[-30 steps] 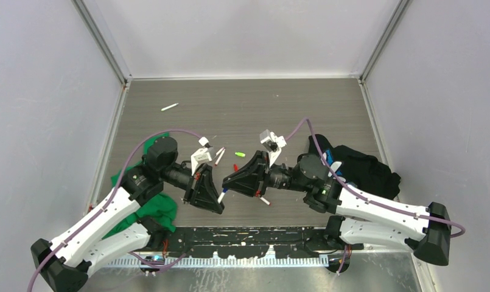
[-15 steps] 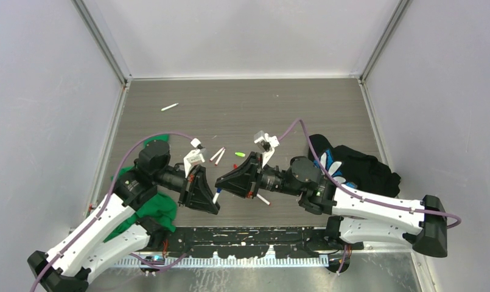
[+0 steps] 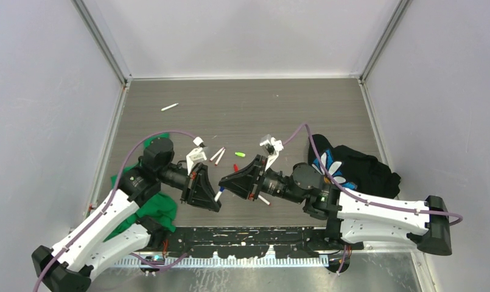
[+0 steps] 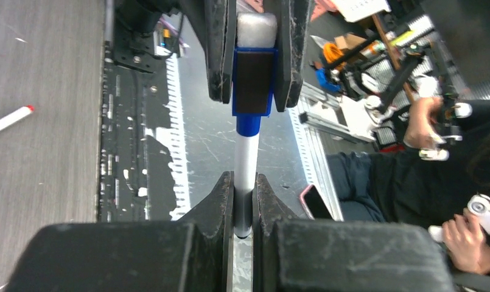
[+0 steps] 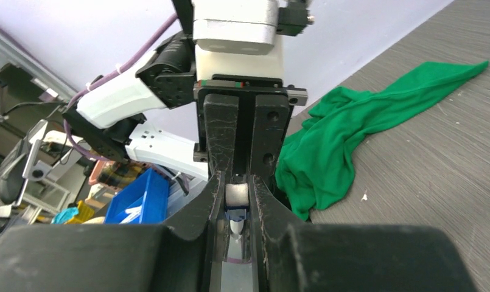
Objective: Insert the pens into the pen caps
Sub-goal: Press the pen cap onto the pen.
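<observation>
My left gripper (image 4: 243, 182) is shut on a white pen (image 4: 246, 158) with a blue end. That blue end meets the mouth of a blue pen cap (image 4: 253, 85), which my right gripper (image 5: 235, 188) is shut on. From above, the left gripper (image 3: 214, 198) and right gripper (image 3: 225, 187) face each other tip to tip above the near table, with the pen (image 3: 218, 195) bridging them. The blue cap (image 5: 237, 213) sits deep between the right fingers. Loose on the table lie two red-ended pens (image 3: 218, 156), a lime green cap (image 3: 240, 154) and a red cap (image 3: 235, 166).
A lone white pen (image 3: 169, 107) lies far back left. Another pen (image 3: 263, 199) lies under the right gripper. A green cloth (image 3: 159, 207) is bunched under the left arm, and a black cloth (image 3: 364, 170) sits by the right arm. Walls (image 3: 59, 91) enclose the table.
Both grippers have drifted slightly left, about as far apart as before. The pen and blue cap stay held, now pressed end to end.
</observation>
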### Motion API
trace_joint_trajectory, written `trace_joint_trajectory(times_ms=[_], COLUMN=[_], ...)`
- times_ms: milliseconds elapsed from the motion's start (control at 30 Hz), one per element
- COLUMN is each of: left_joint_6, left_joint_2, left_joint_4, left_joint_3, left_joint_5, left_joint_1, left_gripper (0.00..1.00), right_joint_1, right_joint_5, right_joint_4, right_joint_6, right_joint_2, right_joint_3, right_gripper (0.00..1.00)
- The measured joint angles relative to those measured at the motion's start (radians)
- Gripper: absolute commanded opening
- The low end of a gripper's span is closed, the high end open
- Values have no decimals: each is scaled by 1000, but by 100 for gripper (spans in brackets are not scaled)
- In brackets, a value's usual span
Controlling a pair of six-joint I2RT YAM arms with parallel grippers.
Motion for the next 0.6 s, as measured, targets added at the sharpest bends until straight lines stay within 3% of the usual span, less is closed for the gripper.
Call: trace_joint_trajectory(times_ms=[167,300,367,600], left_joint_6=[176,265,287,332], left_joint_2=[8,24,28,40], left_joint_4=[-164,-211,-211,-178], left_joint_3=[80,134,146,157], left_joint_5=[-181,-318,-370,-544], left_joint_1=[-71,-126,-127,-113], left_gripper=[5,27,48,71], right_joint_1=[33,53,61,78], right_joint_5=[117,200,234,256], right_joint_4=[-183,-327,-391,-607], right_joint_6=[0,-17,-36,-55], right_joint_2=[-47,-61,-61,-49], right_joint_3=[61,135,157,163], right_gripper=[0,0,0,0])
